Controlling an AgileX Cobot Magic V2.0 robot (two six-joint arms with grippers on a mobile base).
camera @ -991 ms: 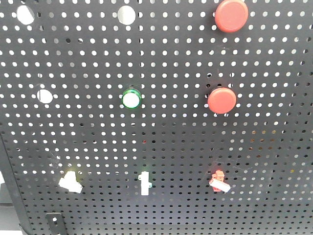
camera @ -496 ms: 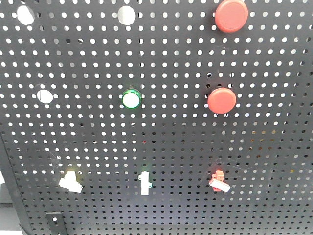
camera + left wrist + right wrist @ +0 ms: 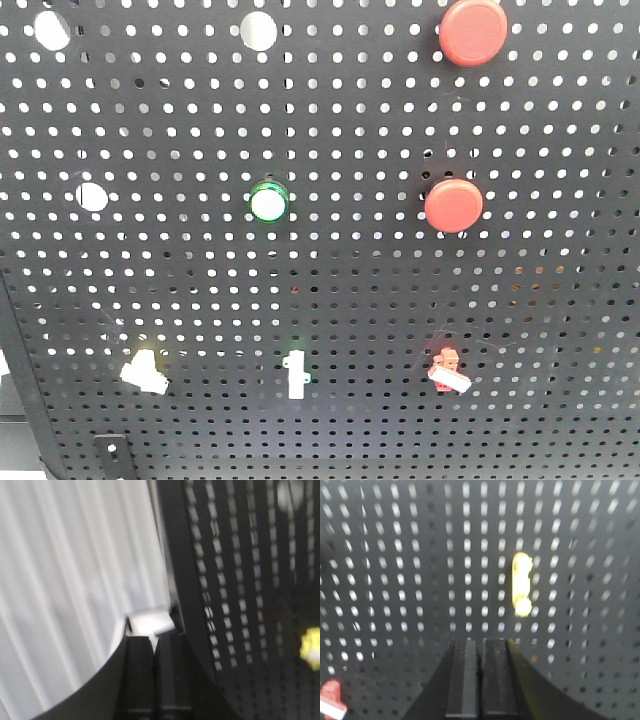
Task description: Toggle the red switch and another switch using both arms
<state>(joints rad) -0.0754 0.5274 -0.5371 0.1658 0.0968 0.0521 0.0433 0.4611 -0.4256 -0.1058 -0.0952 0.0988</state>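
On the black pegboard point(image 3: 340, 290), the red switch point(image 3: 449, 370) sits low at the right and the pale yellow switch point(image 3: 144, 370) low at the left, well apart. The left fingers point(image 3: 140, 677) are pressed together, holding nothing, beside the board's edge. The right fingers point(image 3: 464, 680) are also closed and empty, facing the board

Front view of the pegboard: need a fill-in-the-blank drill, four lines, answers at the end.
In the front view of the pegboard, the red switch is the bottom row's farthest ___ item.
Above it sit ___ big red buttons.
The round button in the middle column has a ___ ring.
The right gripper has its jaws ___.
Missing words: right; two; green; shut.
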